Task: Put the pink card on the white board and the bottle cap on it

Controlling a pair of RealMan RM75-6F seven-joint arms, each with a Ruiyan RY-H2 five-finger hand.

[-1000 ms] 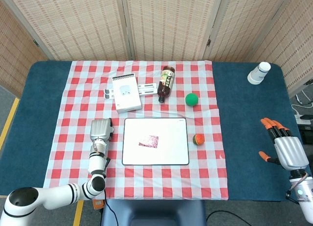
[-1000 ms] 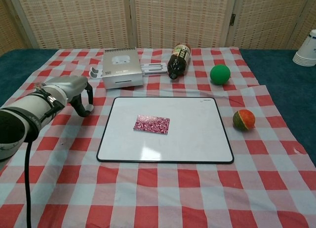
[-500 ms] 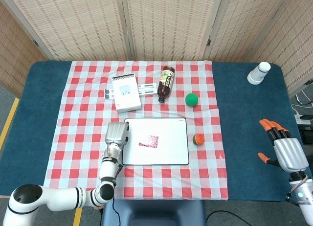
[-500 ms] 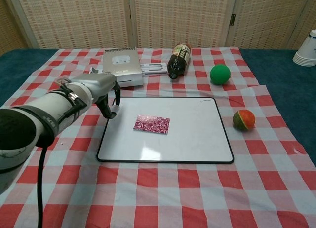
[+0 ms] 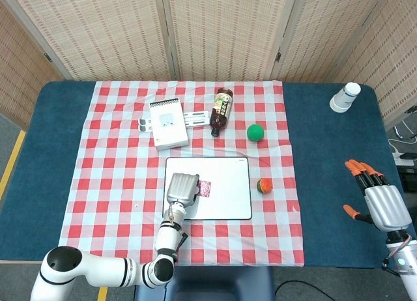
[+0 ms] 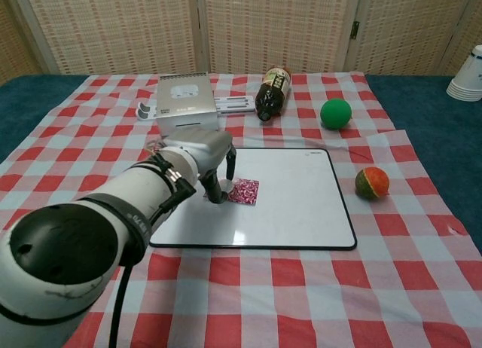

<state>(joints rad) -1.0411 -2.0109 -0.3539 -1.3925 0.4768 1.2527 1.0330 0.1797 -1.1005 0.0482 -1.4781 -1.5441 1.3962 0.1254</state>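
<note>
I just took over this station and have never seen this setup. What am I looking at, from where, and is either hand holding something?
Two robot arms with fingered hands work at a table. The head view looks down from above; the chest view looks forward, low. The left hand reaches over the white board, fingers down beside the pink card; whether they pinch a bottle cap is unclear. The right hand hangs open, off to the side. Also present: a lying bottle, a white box, a green ball, an orange-green ball and stacked cups.
</note>
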